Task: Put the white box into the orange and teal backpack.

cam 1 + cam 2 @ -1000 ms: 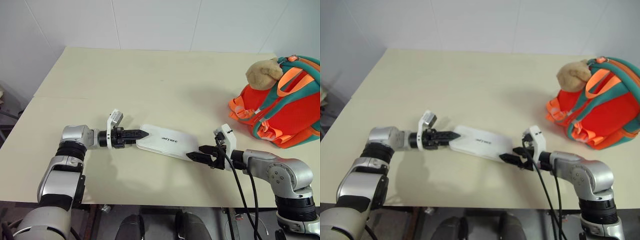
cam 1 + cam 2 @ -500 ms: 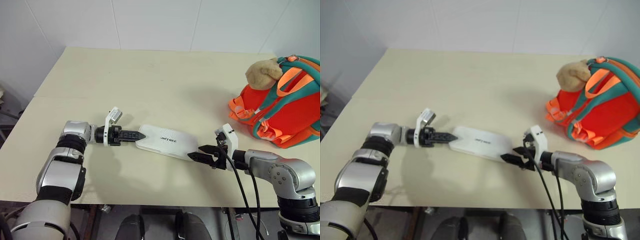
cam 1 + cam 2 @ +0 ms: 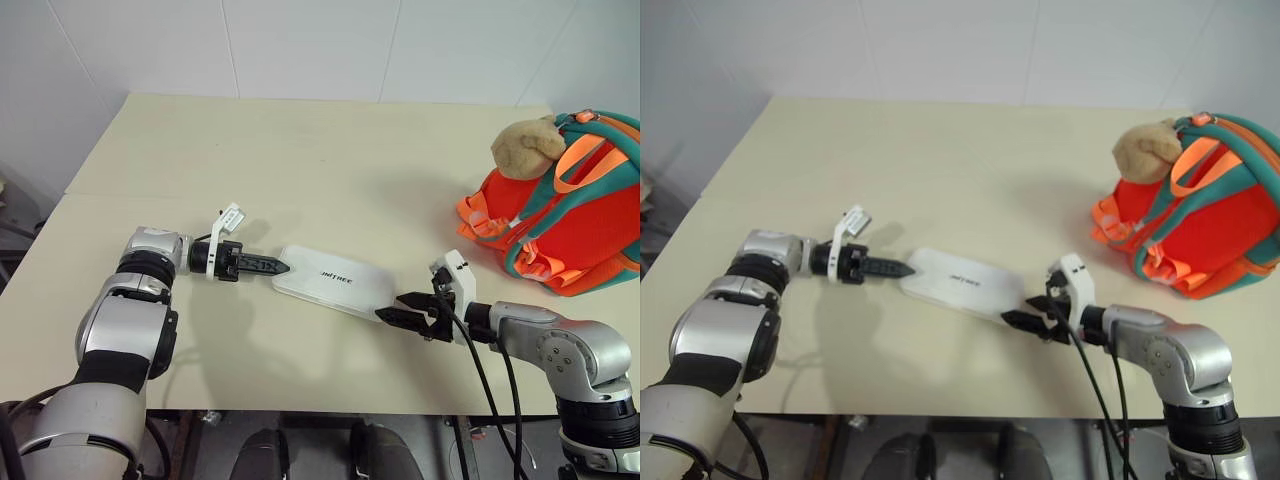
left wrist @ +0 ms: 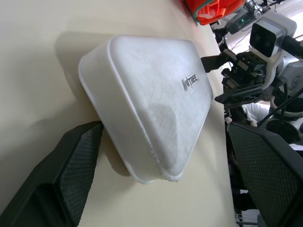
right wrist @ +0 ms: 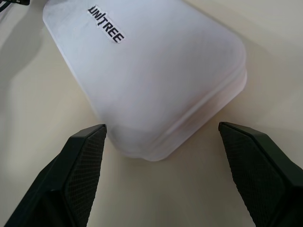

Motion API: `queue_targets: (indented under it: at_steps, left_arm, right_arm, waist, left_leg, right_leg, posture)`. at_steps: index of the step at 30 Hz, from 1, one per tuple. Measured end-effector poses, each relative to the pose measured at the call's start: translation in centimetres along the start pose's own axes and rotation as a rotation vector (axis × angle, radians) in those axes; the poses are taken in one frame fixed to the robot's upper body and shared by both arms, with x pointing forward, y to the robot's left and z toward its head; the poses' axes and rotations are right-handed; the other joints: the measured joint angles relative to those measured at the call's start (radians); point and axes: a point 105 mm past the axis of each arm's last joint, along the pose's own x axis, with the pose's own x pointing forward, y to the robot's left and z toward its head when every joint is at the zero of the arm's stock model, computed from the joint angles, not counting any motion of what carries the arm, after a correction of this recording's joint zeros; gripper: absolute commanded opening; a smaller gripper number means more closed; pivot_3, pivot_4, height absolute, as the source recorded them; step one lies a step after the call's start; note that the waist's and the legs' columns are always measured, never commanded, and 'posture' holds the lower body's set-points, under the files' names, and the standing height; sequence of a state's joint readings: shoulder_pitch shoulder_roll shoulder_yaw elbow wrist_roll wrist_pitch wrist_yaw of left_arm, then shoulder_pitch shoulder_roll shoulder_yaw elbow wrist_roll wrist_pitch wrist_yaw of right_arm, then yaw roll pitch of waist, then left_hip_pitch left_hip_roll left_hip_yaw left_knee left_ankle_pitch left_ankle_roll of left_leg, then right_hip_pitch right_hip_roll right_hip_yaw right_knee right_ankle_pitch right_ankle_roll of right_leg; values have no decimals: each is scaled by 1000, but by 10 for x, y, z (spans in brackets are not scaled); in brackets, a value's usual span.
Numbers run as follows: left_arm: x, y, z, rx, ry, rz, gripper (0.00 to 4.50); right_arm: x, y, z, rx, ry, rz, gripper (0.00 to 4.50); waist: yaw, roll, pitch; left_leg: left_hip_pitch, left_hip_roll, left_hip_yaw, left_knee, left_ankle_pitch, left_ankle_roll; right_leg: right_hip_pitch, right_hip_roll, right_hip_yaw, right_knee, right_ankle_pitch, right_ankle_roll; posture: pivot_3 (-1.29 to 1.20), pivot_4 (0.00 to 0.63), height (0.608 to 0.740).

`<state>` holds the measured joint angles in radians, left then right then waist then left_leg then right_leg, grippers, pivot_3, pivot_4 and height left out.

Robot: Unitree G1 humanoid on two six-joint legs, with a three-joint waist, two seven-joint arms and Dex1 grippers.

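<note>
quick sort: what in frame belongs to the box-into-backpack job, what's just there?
Job:
- white box, flat on the table
- orange and teal backpack, far right
- left gripper, open at one end of the box
- right gripper, open at the other end

Just there:
- table
- tan plush toy on the backpack

The scene is being lit evenly and brightly from overhead. Soft shadows are being cast on the tabletop (image 3: 300, 160) beneath the left end effector (image 3: 270, 266) and the right end effector (image 3: 398, 309). In both wrist views the near fingertips (image 5: 80, 161) are being rendered slightly soft. No glare is being produced.
</note>
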<state>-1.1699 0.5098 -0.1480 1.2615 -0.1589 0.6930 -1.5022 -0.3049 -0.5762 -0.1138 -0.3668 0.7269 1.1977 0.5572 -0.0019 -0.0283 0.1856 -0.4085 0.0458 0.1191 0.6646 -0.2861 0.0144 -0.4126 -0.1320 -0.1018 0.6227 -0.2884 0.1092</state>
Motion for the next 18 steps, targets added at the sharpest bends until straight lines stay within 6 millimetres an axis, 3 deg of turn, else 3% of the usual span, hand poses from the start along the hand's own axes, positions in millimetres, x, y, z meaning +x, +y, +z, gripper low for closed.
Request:
queue_targets:
  at_steps: [8,18]
  left_arm:
    - [3,-2,0,15,49,8,4489]
    - [-2,-20,-25,-41,136,-74,4489]
  right_arm:
    - [-1,3,1,-16,-4,3,4500]
    - [11,-3,16,-77,-18,15,4500]
  waist:
    - [0,0,0]
    - [-3,0,0]
  left_leg:
    - [0,0,-1,0,0,0]
    - [1,1,-1,0,0,-1]
  right_leg:
    - [0,0,0,1,0,0]
    - [0,0,1,0,0,0]
  posture:
    - [0,150,740]
    - [0,150,740]
